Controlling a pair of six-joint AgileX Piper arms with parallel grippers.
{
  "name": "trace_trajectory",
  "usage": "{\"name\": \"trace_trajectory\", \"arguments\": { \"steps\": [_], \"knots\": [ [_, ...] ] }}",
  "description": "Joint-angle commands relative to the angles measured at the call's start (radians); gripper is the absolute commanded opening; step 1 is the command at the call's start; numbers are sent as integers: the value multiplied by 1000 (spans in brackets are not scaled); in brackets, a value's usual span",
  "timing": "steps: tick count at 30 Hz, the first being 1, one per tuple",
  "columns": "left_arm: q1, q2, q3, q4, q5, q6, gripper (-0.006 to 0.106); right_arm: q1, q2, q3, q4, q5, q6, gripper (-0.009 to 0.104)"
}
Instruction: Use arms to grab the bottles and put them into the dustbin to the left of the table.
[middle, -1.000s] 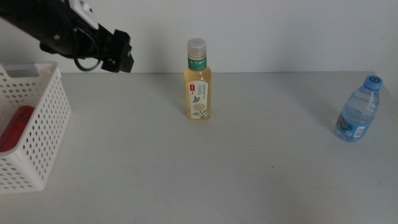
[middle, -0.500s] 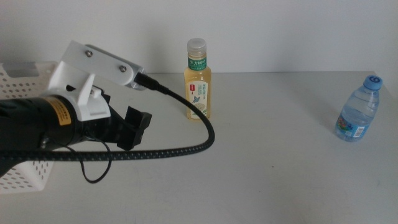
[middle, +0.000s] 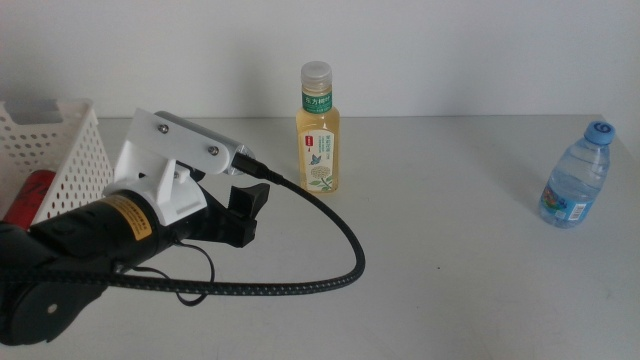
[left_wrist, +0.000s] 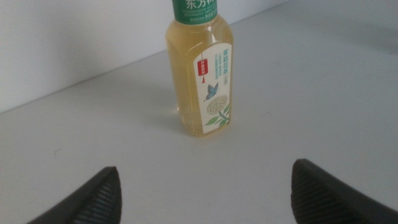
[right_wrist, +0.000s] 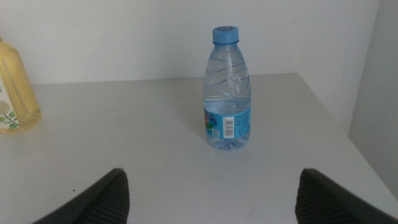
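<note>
The pale-yellow tea bottle (middle: 319, 130) stands upright at the back middle of the table (middle: 430, 250). My left gripper (middle: 243, 212) is open and empty, well above the table, a short way in front and left of it; the left wrist view shows the tea bottle (left_wrist: 200, 74) ahead between the spread jaws. The clear blue-capped water bottle (middle: 576, 178) stands at the far right; the right wrist view shows it (right_wrist: 227, 90) ahead of my open right gripper (right_wrist: 208, 199). The red can (middle: 27, 197) lies in the white dustbin (middle: 75, 165) at the left.
A black cable (middle: 330, 260) loops from the left arm over the table in front of the tea bottle. A white wall runs behind the table. The table's right edge lies just beyond the water bottle.
The left arm has swung down from above the dustbin and moved right, toward the tea bottle. The bottles have not moved.
</note>
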Motion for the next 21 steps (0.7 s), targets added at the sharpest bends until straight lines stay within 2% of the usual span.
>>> {"name": "trace_trajectory", "arguments": {
  "steps": [1,10,21],
  "knots": [
    [-6,11,10,3,-226,-41,94,-4,-21,-9,-17,-71,-9,92],
    [-6,215,25,24,-604,-62,94,-4,-21,-9,-17,-71,-9,92],
    [-6,463,-211,38,-623,-66,94,-4,-21,-9,-17,-71,-9,92]
  ]
}}
